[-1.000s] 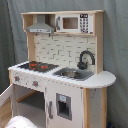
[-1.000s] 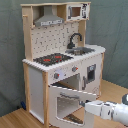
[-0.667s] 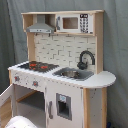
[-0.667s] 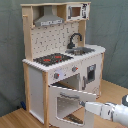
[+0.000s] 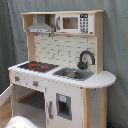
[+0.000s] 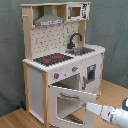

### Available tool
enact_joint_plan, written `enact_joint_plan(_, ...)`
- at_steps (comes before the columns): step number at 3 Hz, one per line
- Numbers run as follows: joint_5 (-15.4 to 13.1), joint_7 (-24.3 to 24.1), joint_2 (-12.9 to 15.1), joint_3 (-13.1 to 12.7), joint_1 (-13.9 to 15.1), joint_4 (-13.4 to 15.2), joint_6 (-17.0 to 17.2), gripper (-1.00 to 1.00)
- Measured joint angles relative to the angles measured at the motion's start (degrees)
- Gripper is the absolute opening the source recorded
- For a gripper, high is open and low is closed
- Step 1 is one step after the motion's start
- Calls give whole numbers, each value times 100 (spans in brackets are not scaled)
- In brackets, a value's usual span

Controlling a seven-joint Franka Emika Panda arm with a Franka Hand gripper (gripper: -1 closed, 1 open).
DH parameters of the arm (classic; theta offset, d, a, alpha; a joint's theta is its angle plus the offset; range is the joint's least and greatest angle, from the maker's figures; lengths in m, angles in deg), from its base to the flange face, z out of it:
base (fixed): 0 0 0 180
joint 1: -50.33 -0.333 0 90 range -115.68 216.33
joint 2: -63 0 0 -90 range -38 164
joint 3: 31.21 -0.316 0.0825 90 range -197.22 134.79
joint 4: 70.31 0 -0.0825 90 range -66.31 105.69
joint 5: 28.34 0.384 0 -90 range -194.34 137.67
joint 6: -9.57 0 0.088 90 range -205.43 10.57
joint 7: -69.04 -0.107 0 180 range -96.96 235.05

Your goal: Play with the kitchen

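The toy kitchen (image 5: 65, 75) is white and light wood, and only the second exterior view shows it whole. It has a black-red stovetop (image 5: 36, 65), a sink (image 5: 72, 73) with a black faucet (image 5: 85, 57), a grey hood (image 5: 40, 26) and knobs (image 6: 56, 76). Its windowed oven door (image 6: 66, 102) hangs swung open in the second exterior view. My gripper (image 6: 86, 106) is at the door's free edge, at the end of the white arm (image 6: 107, 113) that comes in from the second exterior view's lower right. In the first exterior view only a white part of the arm (image 5: 20, 122) shows at the bottom left.
A toy microwave (image 5: 75, 23) sits on the top shelf beside the hood. A closed cupboard door with a dispenser panel (image 5: 63, 106) is under the sink. Grey curtain (image 6: 112, 25) hangs behind the kitchen, which stands on a wooden floor (image 6: 15, 120).
The arm has sunk slightly by the oven door. The door stays open at about the same angle.
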Motion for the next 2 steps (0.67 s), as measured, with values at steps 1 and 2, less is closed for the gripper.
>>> enact_joint_plan(1, -63, -676, 0, -192, -72, 133, 141, 100)
enact_joint_plan(2, -92, -1270, 0, -335, -154, 244, 307, 100)
